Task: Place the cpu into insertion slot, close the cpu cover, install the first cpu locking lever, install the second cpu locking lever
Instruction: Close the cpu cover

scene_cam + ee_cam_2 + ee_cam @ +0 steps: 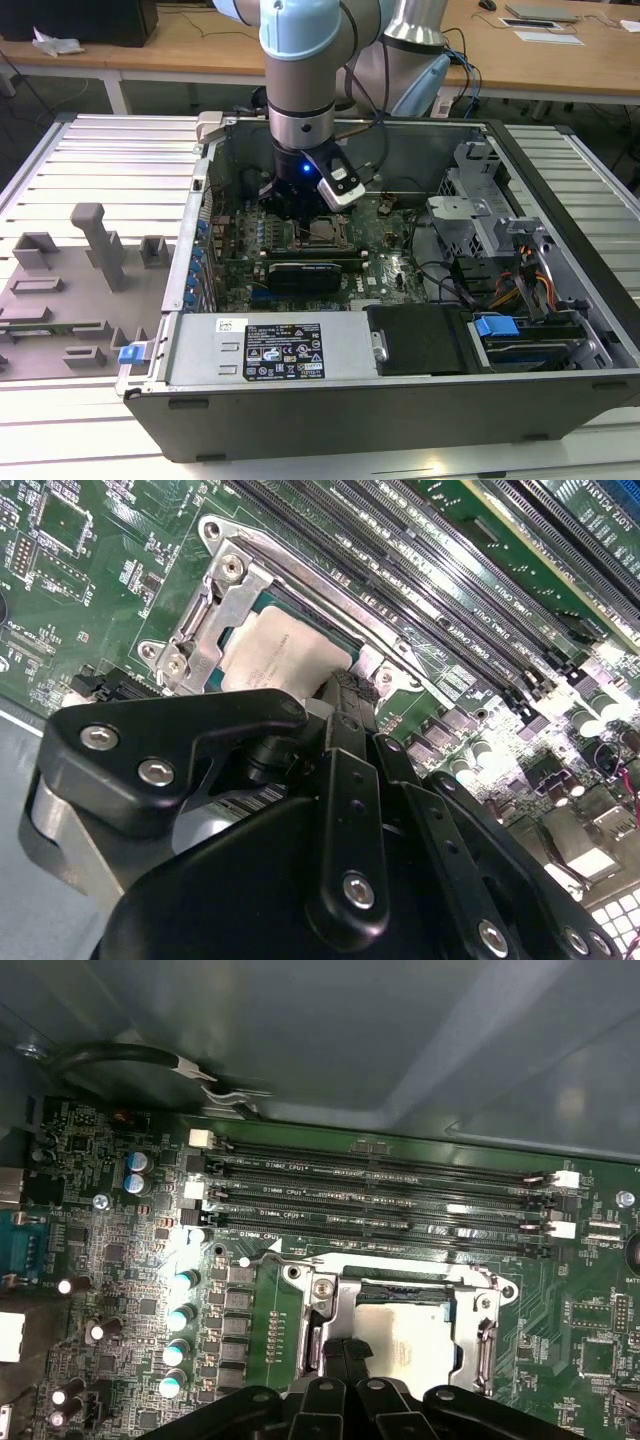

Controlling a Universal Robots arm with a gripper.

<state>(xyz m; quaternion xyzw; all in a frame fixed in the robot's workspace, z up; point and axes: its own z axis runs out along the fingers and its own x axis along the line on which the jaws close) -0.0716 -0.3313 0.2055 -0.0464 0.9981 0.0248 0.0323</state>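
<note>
The gripper (347, 1356) stands with its fingertips pressed together, pinching nothing that shows, right at one edge of the cpu (412, 1335). Whether they touch it or hover just above, I cannot tell. The cpu lies flat, silver face up, inside the insertion slot (395, 1292). The cpu cover (325, 1320) appears to lie down around it, its window framing the chip. Of the 2 locking levers, I can make out the one on the memory-slot side, but I cannot make out the other.

By my judgement the chip is light, stiff and thin, with a slippery metal face, and the pin field beneath it bends easily. It is best taken by 2 opposite edges and kept level. The cover looks thin and springy, so it is better pushed on its frame.

Just beyond the slot run 4 memory slots (380, 1195). In the exterior view, with the insertion slot (322, 232) as dial centre, the gripper (298, 210) hangs between 11 and 12 o'clock. The power supply (285, 350) lies at 6, the drive cage (480, 225) at 3, and the grey fixture tray (80, 270) well off at 9.
</note>
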